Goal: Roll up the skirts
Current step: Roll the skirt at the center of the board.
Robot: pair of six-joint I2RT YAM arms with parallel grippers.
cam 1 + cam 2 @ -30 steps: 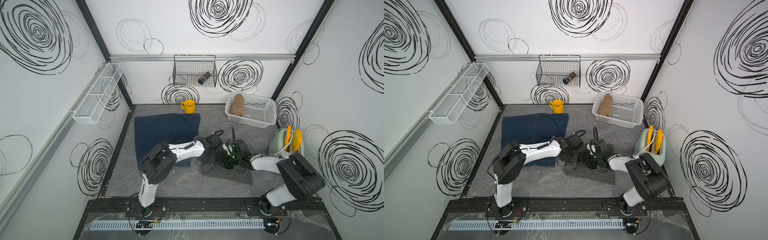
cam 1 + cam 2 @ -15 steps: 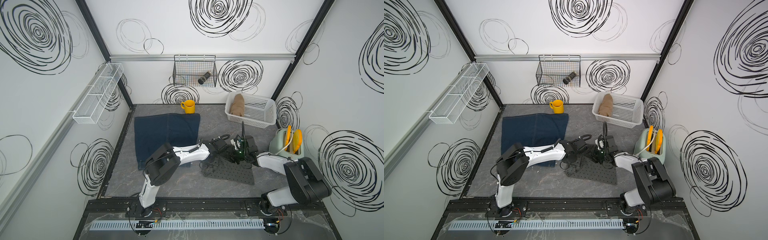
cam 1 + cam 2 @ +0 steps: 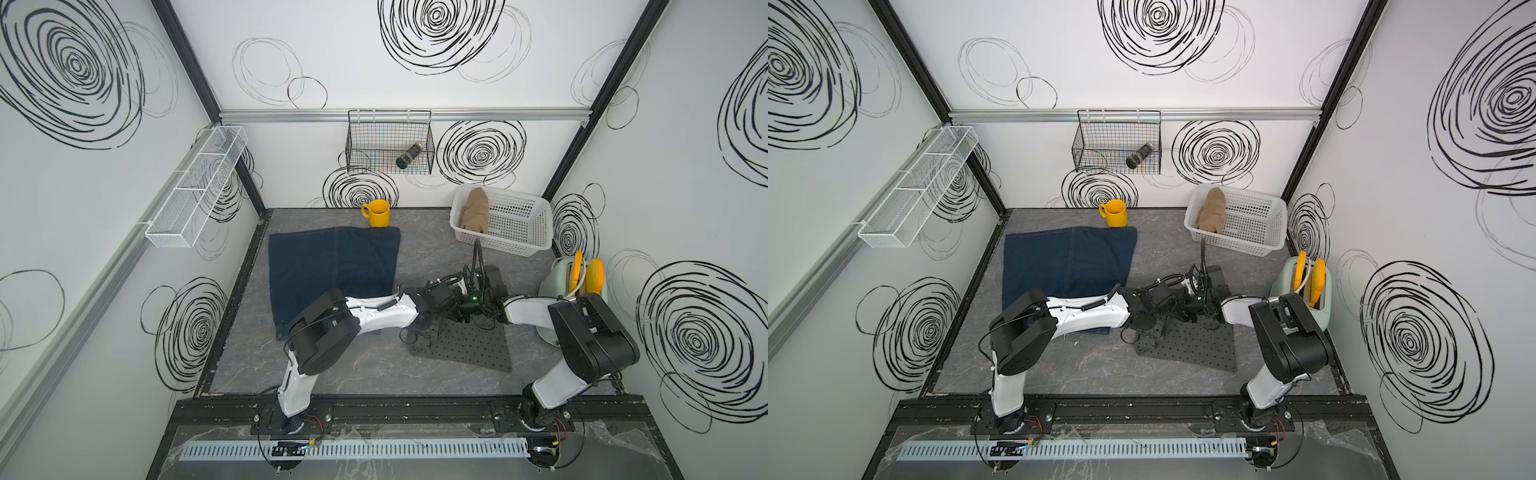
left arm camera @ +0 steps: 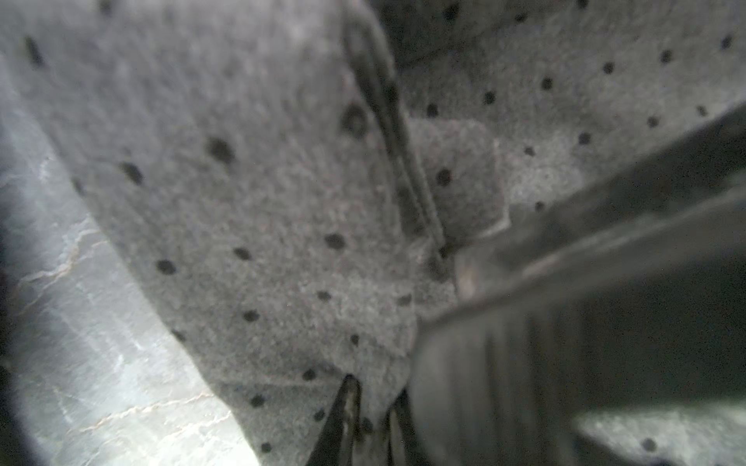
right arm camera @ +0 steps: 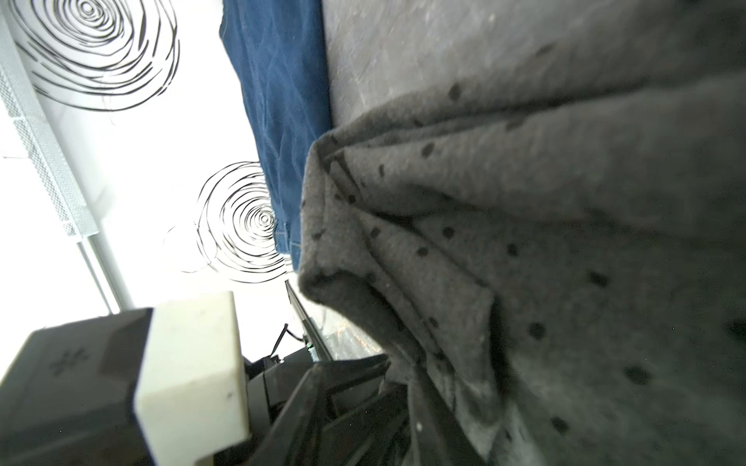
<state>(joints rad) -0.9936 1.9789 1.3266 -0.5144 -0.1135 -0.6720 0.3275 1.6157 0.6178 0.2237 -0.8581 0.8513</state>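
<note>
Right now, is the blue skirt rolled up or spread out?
Spread out: the blue skirt lies flat on the table, with no roll visible.

The whole cell is seen in both top views from high above its front edge, looking steeply down toward the back wall; nearly everything is shared between them, from the grey surface to the white basket; the left wrist view is pressed very near the dotted grey skirt and is blurred; the right wrist view is held low over the same skirt, facing across the surface to the denim skirt and a side wall.
</note>
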